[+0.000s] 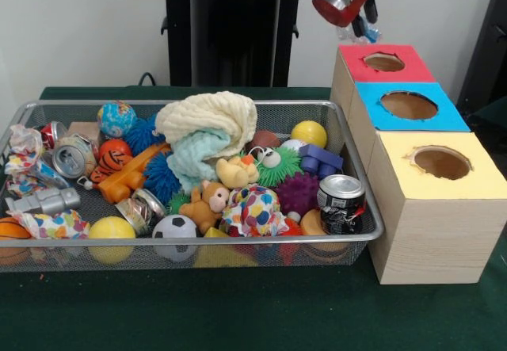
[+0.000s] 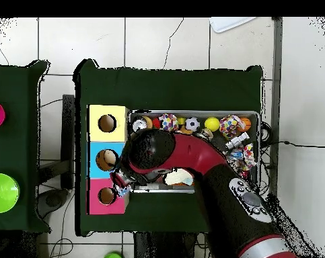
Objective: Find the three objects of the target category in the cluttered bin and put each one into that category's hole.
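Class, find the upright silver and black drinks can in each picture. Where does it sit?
Front view: upright silver and black drinks can in the wire bin's near right corner, beside the yellow-topped box.
Overhead view: can at the bin's upper left corner.
Shared landmark: the yellow-topped box.

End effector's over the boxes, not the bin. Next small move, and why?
Probably swing back over the wire bin. The end effector hangs above the red-topped box, near its hole, and a clear plastic bottle is held in it. The bin is full of balls, crushed cans and soft toys, so searching there comes next.
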You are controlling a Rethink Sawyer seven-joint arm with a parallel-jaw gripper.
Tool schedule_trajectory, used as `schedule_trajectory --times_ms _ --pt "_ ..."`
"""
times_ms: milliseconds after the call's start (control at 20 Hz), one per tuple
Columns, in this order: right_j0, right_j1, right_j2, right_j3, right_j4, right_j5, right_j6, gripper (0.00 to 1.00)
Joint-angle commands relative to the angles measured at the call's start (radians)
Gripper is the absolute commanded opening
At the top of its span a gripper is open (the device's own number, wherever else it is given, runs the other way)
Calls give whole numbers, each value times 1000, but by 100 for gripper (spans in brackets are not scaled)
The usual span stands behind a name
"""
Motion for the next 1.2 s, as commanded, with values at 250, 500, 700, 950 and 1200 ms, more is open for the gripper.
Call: schedule_trajectory --times_ms 250,500,700,950,1200 --pt "17 23 -77 49 120 -179 290 0" --pt "23 28 -74 62 146 -261 276 0" --pt "25 44 -58 66 173 -335 263 0" --pt "35 49 -56 64 186 -359 256 0" --pt "44 63 -57 67 208 -376 261 0"
